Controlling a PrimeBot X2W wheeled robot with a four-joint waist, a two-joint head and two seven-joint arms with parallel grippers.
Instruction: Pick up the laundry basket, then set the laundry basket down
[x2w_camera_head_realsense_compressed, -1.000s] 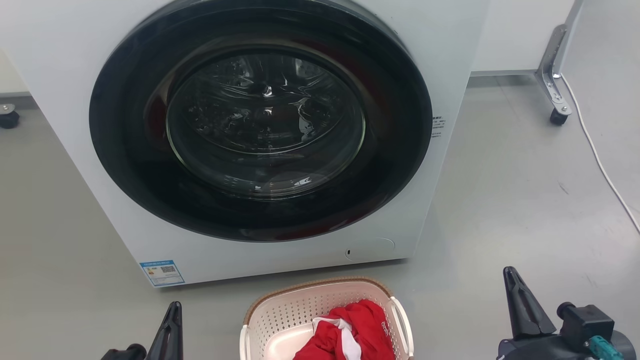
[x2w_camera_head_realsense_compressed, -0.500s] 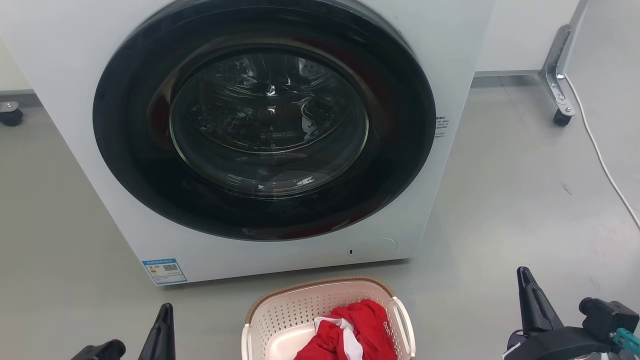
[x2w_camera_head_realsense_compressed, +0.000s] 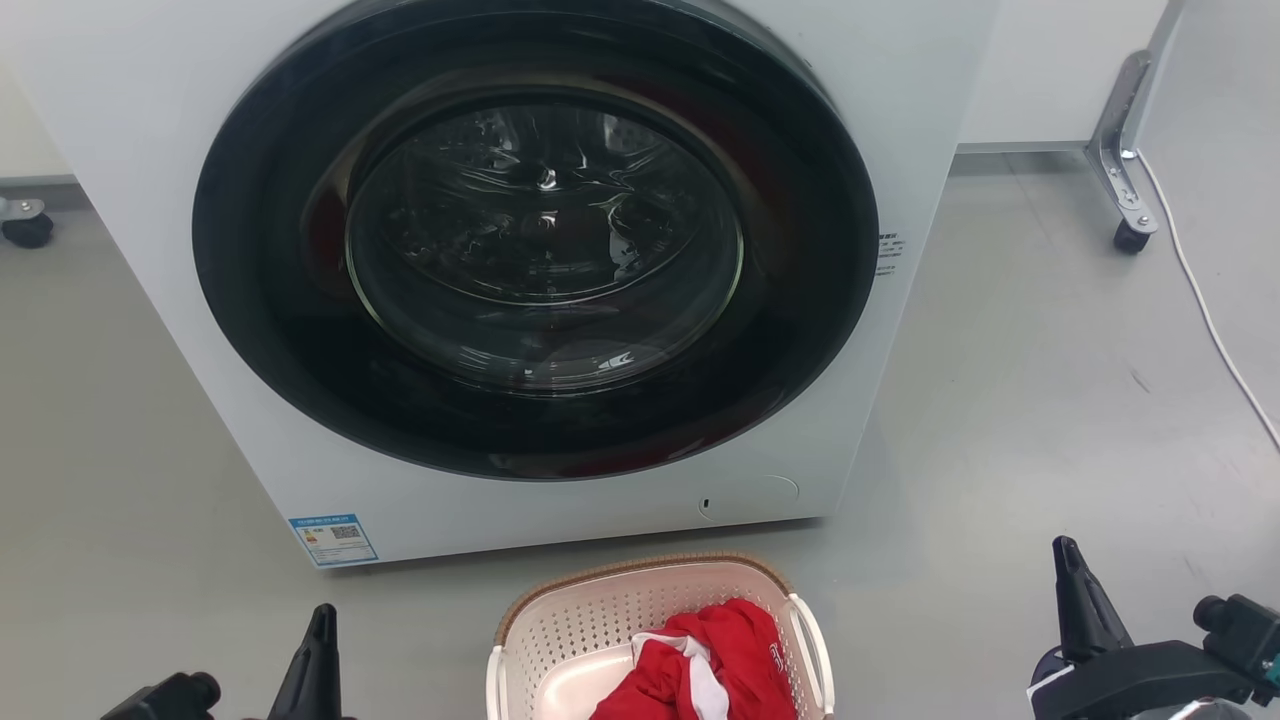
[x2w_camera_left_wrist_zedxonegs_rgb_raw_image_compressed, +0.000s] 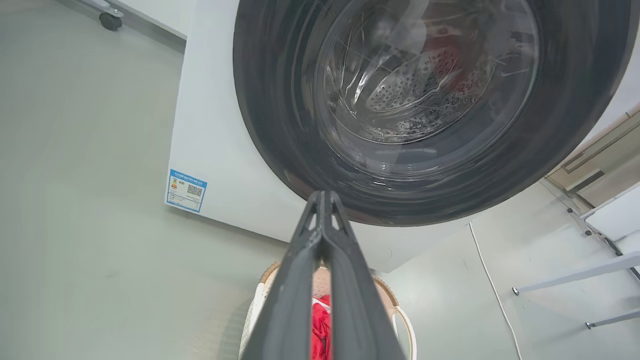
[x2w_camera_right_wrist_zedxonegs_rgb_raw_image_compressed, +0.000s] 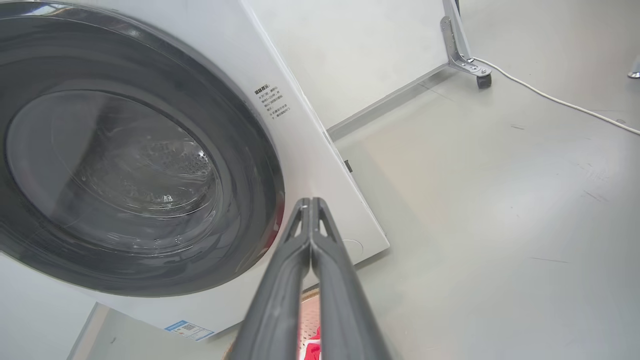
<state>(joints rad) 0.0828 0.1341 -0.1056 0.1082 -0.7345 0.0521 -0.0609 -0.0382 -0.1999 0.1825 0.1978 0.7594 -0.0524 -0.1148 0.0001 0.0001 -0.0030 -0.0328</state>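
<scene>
1. Your left gripper (x2w_camera_head_realsense_compressed: 322, 618) sits at the lower left of the head view, pointing up. In its wrist view the two dark fingers (x2w_camera_left_wrist_zedxonegs_rgb_raw_image_compressed: 300, 280) meet at their tips: the jaws are together and hold nothing.
2. Your right gripper (x2w_camera_head_realsense_compressed: 1066, 552) sits at the lower right of the head view, also pointing up. Its wrist view shows the fingers pressed side by side along their length, so these jaws are together too, with nothing between them.
3. The laundry basket (x2w_camera_head_realsense_compressed: 600, 622) stands on the grey floor (x2w_camera_head_realsense_compressed: 1000, 400) between your two grippers and apart from both. It is at the bottom centre of the head view, and its near part is cut off by the lower edge. Its brown woven-look rim curves round the far end. A white handle (x2w_camera_head_realsense_compressed: 815, 650) shows on its right side and another on its left.
4. A red garment (x2w_camera_head_realsense_compressed: 725, 650) with a white part lies heaped in the basket, toward its right side. Part of the pale bottom on the left is bare.
5. Just beyond the basket stands the white washing machine (x2w_camera_head_realsense_compressed: 150, 150), with a narrow strip of floor between its base and the basket's far rim. Its round dark door (x2w_camera_head_realsense_compressed: 540, 250) faces you, and the drum shows through the glass. A blue label (x2w_camera_head_realsense_compressed: 333, 539) sits at the front's lower left corner.
6. Farther back on the right, a metal leg on a caster (x2w_camera_head_realsense_compressed: 1127, 170) stands by the pale wall. A white cable (x2w_camera_head_realsense_compressed: 1205, 320) runs along the floor from it. Another caster (x2w_camera_head_realsense_compressed: 25, 228) shows at the far left.
</scene>
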